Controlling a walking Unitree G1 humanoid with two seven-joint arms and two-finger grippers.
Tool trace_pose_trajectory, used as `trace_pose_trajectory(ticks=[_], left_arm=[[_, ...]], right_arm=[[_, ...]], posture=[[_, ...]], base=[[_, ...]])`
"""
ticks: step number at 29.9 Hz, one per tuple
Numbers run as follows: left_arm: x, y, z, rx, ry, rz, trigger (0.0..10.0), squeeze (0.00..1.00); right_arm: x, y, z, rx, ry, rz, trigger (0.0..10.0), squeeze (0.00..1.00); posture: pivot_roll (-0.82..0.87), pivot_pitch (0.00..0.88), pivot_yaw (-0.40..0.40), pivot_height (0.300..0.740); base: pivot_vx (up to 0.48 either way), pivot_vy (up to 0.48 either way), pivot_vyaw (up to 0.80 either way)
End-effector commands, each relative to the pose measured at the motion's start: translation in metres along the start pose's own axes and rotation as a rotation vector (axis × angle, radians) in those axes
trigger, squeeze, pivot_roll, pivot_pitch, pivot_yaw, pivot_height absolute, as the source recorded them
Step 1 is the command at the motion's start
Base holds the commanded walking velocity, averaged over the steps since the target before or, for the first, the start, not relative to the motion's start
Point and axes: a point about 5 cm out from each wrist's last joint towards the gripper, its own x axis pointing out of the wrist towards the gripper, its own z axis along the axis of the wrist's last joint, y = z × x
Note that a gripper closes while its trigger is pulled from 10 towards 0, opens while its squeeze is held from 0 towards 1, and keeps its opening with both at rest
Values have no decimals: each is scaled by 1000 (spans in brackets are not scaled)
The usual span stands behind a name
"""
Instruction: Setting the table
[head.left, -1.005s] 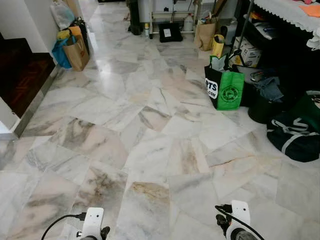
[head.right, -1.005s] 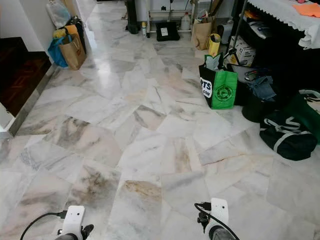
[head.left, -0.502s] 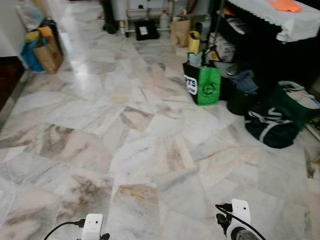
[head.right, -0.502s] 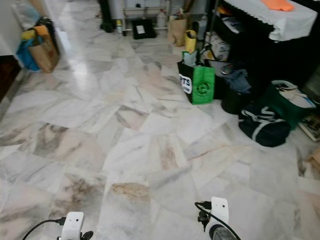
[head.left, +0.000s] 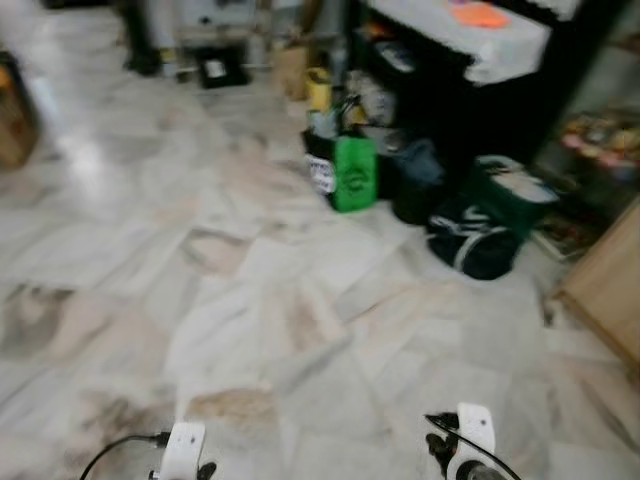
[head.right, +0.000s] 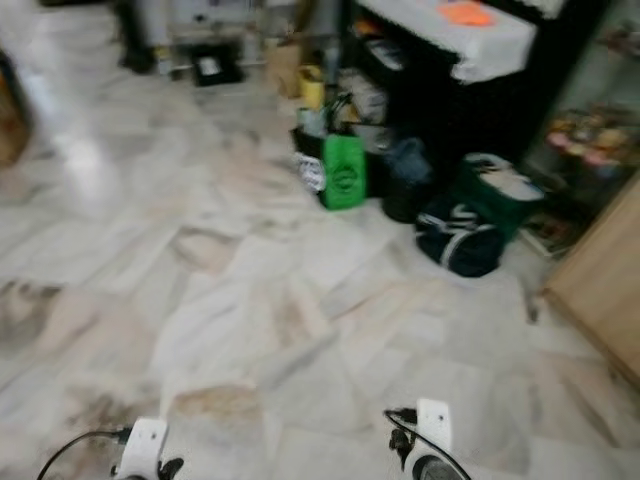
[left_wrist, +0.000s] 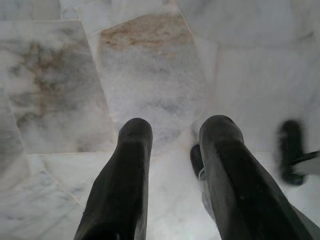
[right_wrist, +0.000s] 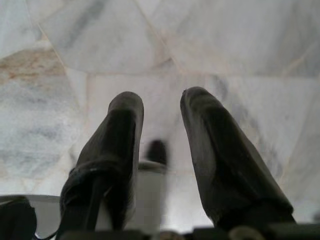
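Surface (head.left: 470, 35) with white cloth far off at one o'clock, nearer right claw (right_wrist: 160, 150) than left claw (left_wrist: 172, 165), both parted, empty, above marble floor (head.left: 250, 300).

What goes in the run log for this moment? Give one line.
phase: walking, view blurred | left gripper: open, empty | right gripper: open, empty | ahead: green tote bag, white-clothed table
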Motion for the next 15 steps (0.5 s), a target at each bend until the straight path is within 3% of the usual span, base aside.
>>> trace_pose_trajectory(ticks=[1, 15], left_arm=[[0, -3, 0, 3, 4, -13, 10000, 0], [1, -4, 2, 17, -4, -27, 10000, 0]], right_arm=[[-2, -5, -4, 2, 13, -19, 10000, 0], [-3, -7, -11, 23, 32, -30, 10000, 0]], posture=[[-54, 28, 1, 740], [-52, 55, 5, 740]], base=[[0, 0, -744], [0, 0, -739]])
